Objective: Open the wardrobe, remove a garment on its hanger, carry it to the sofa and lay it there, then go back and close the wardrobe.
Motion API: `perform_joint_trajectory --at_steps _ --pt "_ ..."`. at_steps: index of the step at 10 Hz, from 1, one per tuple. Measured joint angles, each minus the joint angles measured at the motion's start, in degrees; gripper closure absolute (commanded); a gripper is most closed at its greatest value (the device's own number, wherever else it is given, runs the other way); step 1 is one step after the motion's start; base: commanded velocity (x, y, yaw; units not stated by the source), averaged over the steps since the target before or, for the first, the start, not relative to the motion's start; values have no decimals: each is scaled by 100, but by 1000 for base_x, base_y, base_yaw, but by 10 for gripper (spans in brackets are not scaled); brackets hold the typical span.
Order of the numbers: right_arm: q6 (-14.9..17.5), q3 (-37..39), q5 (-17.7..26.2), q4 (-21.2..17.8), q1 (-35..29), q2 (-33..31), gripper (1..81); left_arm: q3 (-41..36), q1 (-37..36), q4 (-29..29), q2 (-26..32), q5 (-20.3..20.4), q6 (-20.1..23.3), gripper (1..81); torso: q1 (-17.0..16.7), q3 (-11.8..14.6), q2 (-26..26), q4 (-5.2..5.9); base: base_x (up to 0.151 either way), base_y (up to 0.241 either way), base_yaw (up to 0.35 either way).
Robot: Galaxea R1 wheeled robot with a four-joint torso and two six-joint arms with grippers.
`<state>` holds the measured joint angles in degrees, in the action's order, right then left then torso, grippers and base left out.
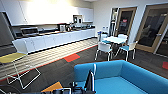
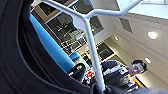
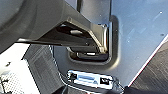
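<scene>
Presently: thin white plastic hanger [image 2: 91,47], stem apparently pinched in the left gripper [image 2: 101,88], carrying the black thin-fabric T-shirt [image 2: 17,50]. Large bright blue upholstered sofa [image 1: 130,77] directly ahead. Right gripper: state indeterminable. Risk: loose shirt slipping off hanger, or snagging the sofa arm.

Nothing here reads as words or numbers to me. On the glass door [image 1: 125,22] across the room there is a small red sign [image 1: 124,21] — too blurred to make out any letters. Near my right wrist, a pale label [image 3: 88,79] sits on my own grey body panel [image 3: 140,37], with dark marks at either end — I cannot tell what they say.
</scene>
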<state>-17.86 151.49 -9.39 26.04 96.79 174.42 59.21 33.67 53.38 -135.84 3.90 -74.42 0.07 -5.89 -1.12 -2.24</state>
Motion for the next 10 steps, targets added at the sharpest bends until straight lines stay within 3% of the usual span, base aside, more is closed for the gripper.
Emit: perform_joint_trajectory --at_steps 10 --pt "4 24 13 0 -44 13 10 -11 9 52 30 0 0 811 0 0 0 0 0 0 -255"
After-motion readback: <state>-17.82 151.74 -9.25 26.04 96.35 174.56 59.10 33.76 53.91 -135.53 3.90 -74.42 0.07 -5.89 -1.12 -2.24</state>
